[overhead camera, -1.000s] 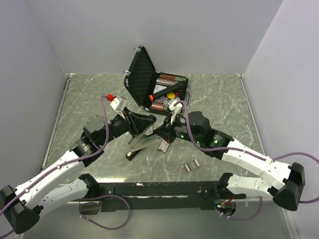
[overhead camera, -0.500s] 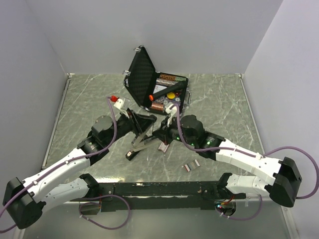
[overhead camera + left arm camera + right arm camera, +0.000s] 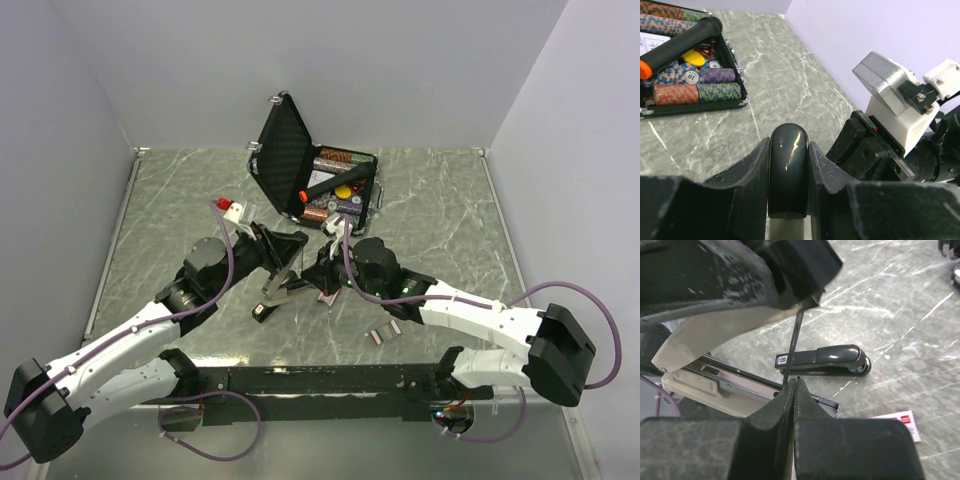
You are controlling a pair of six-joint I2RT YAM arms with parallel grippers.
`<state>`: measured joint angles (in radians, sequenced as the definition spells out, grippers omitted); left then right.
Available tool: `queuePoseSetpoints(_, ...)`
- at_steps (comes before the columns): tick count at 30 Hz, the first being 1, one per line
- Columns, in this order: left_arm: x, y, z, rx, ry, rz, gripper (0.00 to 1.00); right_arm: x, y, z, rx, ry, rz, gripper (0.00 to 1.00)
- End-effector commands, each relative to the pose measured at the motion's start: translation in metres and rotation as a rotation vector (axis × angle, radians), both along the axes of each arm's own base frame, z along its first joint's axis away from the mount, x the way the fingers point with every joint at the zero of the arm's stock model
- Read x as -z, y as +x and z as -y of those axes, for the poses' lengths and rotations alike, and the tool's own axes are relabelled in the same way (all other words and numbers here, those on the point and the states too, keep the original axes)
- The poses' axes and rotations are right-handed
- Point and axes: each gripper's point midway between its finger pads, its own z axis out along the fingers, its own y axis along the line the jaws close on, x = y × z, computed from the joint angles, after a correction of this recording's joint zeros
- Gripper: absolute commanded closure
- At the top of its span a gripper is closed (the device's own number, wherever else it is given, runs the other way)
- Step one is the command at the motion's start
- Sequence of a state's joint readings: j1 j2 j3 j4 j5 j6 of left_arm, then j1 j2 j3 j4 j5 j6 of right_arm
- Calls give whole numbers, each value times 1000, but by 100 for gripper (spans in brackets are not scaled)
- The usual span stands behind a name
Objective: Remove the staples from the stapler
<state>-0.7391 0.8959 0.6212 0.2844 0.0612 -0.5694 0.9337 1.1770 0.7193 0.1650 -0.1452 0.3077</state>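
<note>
The beige-grey stapler with a black tip is held open in the air above the table, its silver rail (image 3: 700, 382) bare. My left gripper (image 3: 284, 250) is shut on the stapler's raised black-tipped top cover (image 3: 788, 170) and holds it up. My right gripper (image 3: 318, 279) is shut, and its tips (image 3: 794, 384) sit at the rail beside the thin black spring rod (image 3: 796, 340) that hangs from the cover. I see nothing between its jaws. Two short silvery strips of staples (image 3: 385, 333) lie on the table in front of the right arm.
An open black foam-lined case (image 3: 318, 178) with poker chips (image 3: 700, 85) stands at the back. A small white and red box (image 3: 892, 422) lies by the right gripper. A second, smaller black stapler-like piece (image 3: 822, 361) lies flat beyond the rail.
My right gripper has moved left, closer in to the open stapler. My left arm has come down a little while still holding the cover up.
</note>
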Motion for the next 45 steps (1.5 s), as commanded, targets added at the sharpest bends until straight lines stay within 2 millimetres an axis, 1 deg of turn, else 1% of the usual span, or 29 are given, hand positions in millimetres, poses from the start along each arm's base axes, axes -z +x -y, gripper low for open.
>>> queuePoseSetpoints(1,-89,-8,-10,-19,-256,168,99,22,-11,-5,-27,-13,-63,100)
queuePoseSetpoints(7,-80,-5,-12,-39,-261,153,99,42,-17,-10,-31,-27,-110,100)
queuePoseSetpoints(8,-80,-1,-16,-68,-270,151,99,46,-18,-10,-32,-30,-117,100)
queuePoseSetpoints(11,-77,0,-19,-90,-278,149,99,54,-22,-12,-36,-33,-135,100)
queuePoseSetpoints(14,-76,3,-21,-108,-274,149,99,59,-27,-15,-42,-38,-149,100)
queuePoseSetpoints(22,-64,14,-27,-195,-253,137,99,68,-39,-21,-59,-47,-177,100)
queuePoseSetpoints(25,-60,18,-26,-215,-253,132,99,69,-44,-25,-72,-45,-184,100)
queuePoseSetpoints(32,-39,24,-15,-249,-234,105,99,66,-53,-37,-94,-30,-192,100)
queuePoseSetpoints(39,-16,28,-1,-276,-195,79,99,60,-57,-40,-93,-11,-185,100)
queuePoseSetpoints(45,-6,34,3,-329,-174,69,99,61,-61,-40,-91,23,-207,100)
